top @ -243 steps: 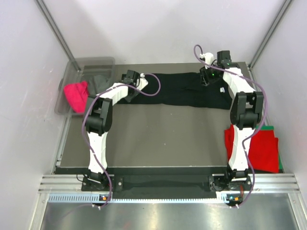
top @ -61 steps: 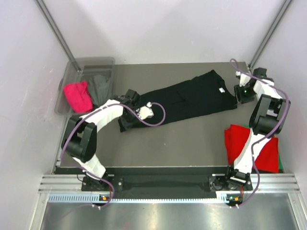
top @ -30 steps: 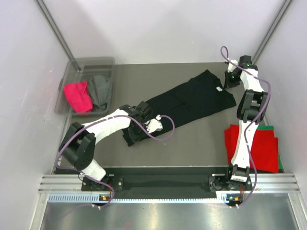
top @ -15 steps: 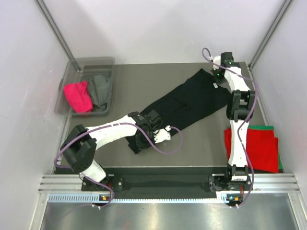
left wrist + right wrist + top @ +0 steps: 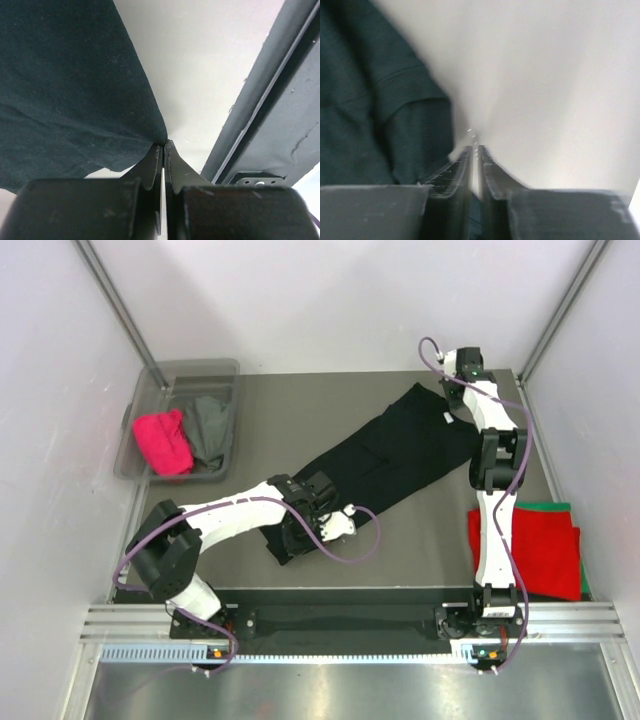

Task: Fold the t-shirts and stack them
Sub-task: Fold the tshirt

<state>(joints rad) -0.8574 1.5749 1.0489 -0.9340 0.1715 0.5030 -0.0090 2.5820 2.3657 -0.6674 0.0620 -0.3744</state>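
The large black t-shirt (image 5: 390, 455) lies stretched out diagonally on the dark table (image 5: 420, 540), from front left to back right. My left gripper (image 5: 298, 530) is at its front left end. In the left wrist view the jaws (image 5: 163, 145) are shut, with the black cloth's (image 5: 65, 75) edge at their tips. My right gripper (image 5: 452, 398) is at the shirt's back right end. In the right wrist view it (image 5: 475, 147) is shut with dark cloth (image 5: 365, 110) beside the jaws. A red shirt (image 5: 530, 550) lies on a green one (image 5: 562, 506) at the right edge.
A translucent grey tub (image 5: 185, 370) stands at the back left and holds a pink shirt (image 5: 163, 440) and a grey shirt (image 5: 208, 425). The walls of the enclosure close in the table on three sides. The left arm's purple cable (image 5: 350, 540) loops over the table by the shirt.
Over the last seconds both grippers swung the black shirt from lying along the back edge to a diagonal. In the last half second the right gripper edged slightly; the left barely moved.
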